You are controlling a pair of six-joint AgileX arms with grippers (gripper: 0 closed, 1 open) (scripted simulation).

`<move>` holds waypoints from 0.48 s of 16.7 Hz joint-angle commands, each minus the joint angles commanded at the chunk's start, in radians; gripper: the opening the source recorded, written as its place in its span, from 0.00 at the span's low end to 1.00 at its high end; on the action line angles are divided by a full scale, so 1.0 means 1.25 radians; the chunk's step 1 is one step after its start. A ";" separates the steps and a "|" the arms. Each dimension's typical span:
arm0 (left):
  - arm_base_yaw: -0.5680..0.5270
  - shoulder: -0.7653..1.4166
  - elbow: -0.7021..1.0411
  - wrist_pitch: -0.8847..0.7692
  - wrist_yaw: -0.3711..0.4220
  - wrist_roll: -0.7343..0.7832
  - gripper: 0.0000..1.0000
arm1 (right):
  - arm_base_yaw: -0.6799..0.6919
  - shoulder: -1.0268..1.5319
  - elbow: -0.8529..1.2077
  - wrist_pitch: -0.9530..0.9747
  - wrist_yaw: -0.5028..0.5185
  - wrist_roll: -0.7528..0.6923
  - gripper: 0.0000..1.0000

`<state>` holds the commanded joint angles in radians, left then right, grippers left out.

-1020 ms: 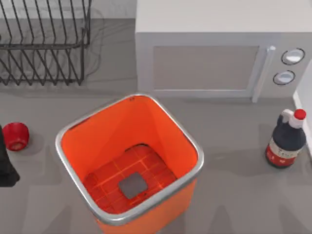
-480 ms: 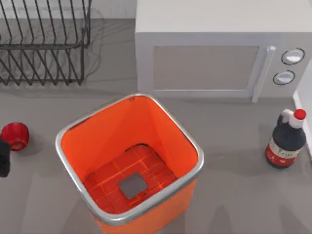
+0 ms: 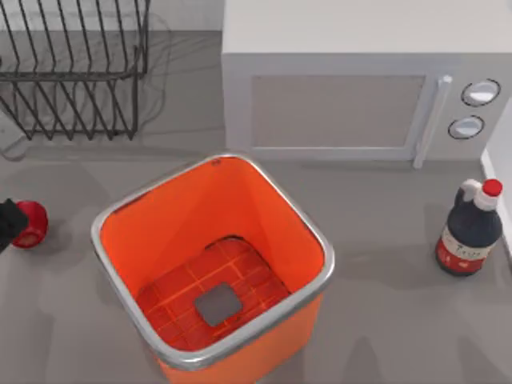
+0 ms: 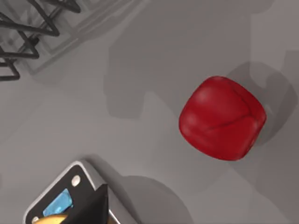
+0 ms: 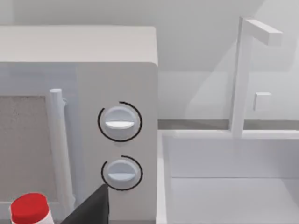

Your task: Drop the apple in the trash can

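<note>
- The top view looks steeply down from above the table, close over the trash can (image 3: 212, 268) at centre, microwave (image 3: 352, 88) toward 1 o'clock.
- The left wrist view looks almost straight down at the tabletop from close by; it shares the apple (image 4: 222, 118) and the dish rack (image 4: 28, 32) with the top view, where they sit at 9 and 10 o'clock.
- The right wrist view faces level toward the microwave's dials (image 5: 119, 122) from nearby.

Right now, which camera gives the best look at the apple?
The left wrist view: the apple lies whole and unobstructed on the table. In the top view the apple sits at the left edge, partly covered by the left hand.
</note>
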<state>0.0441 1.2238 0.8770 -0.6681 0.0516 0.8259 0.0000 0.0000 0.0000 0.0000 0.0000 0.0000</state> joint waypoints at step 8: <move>0.017 0.477 0.355 -0.262 0.021 0.330 1.00 | 0.000 0.000 0.000 0.000 0.000 0.000 1.00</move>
<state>0.0659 1.8204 1.3206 -0.9957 0.0773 1.2386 0.0000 0.0000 0.0000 0.0000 0.0000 0.0000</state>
